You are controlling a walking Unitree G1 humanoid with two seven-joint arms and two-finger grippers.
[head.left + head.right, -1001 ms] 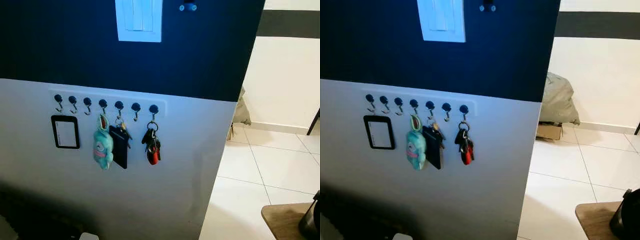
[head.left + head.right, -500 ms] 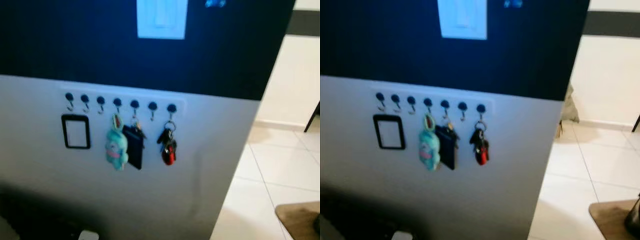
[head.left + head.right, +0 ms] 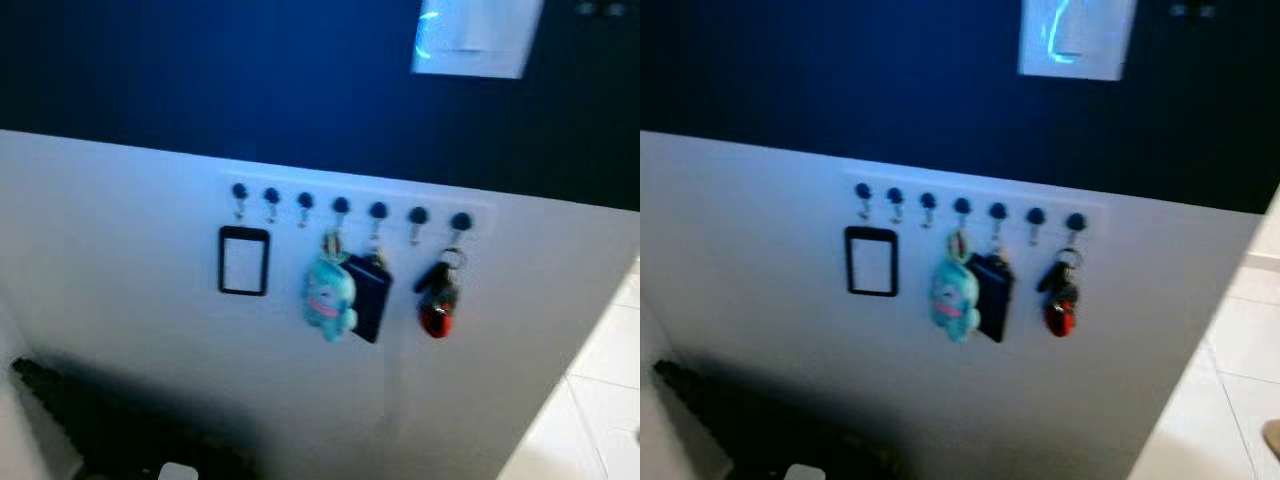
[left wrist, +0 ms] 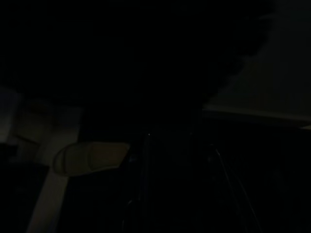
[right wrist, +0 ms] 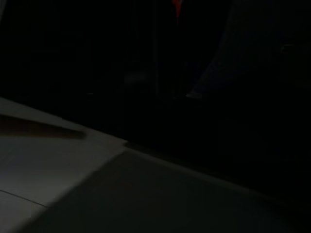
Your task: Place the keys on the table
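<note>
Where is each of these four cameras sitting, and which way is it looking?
Left eye view: on the head, facing the wall's hook rail and the keys.
Right eye view: beside it on the head; shares those keys and the teal toy.
Left wrist view: on the idle left arm, very dark.
Right wrist view: on the idle right arm, dark, with pale floor.

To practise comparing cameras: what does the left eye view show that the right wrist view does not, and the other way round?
Left eye view: a row of hooks on the wall, the keys with a red tag on the end hook, a teal plush toy, a dark wallet and a light switch. Right wrist view: mostly dark; nothing further can be made out. Both: pale floor.
</note>
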